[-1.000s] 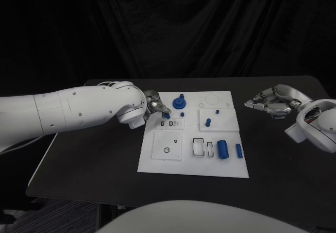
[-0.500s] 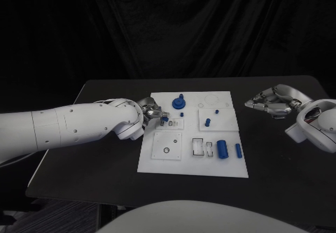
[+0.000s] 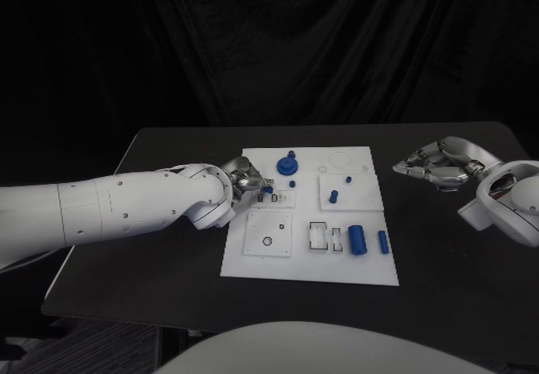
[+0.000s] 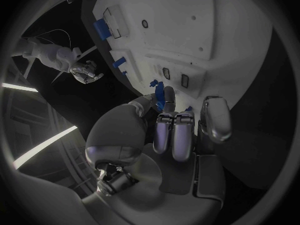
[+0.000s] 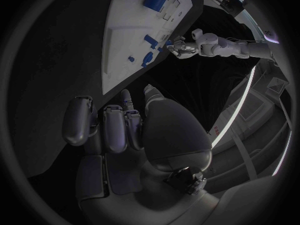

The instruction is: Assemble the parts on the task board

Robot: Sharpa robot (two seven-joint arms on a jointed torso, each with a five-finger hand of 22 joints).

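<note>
Two hands are seen: a small blue part [image 4: 166,96] is pinched in the left hand [image 3: 245,176] just over the task board [image 3: 253,257], above its two small slots [image 3: 269,199]. Nothing is held by the right hand [image 3: 436,165], fingers curled in, off the board's far right side.

Left arm [image 3: 112,206] – thick glossy white shell, rounded segments, small dark screw dots along casing. Left hand [image 3: 247,178] – silver metal, jointed fingers with smooth rounded pads [image 4: 215,122]. Right arm [image 3: 511,199] – same white shell, dark recess near wrist. Right hand [image 3: 436,165] – silver, segmented, bulbous palm housing.
</note>
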